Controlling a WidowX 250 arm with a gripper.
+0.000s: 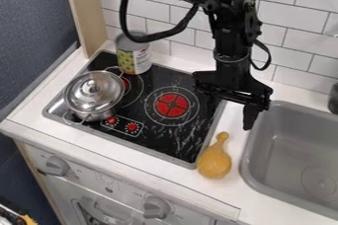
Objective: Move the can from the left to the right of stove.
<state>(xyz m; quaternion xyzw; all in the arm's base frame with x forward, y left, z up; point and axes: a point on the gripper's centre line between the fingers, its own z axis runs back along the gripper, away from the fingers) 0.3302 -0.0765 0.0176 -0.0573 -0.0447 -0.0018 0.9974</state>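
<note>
Left to right: a silver lidded metal pot [93, 93]; just behind it, upright at the rear left of the black glass stove [147, 129], the tall cylindrical can with a green-and-yellow patterned label [133, 57]. Near the stove's right edge hangs the black two-finger gripper [231, 109], its fingers spread, apart from the can — the transfer appears not yet begun, with grasping, carrying rightward and setting down all remaining.

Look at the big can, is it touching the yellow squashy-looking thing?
Apart. The camera view shows the can at the back left of the stove and the yellow thing on the counter, with black stovetop between them.
</note>
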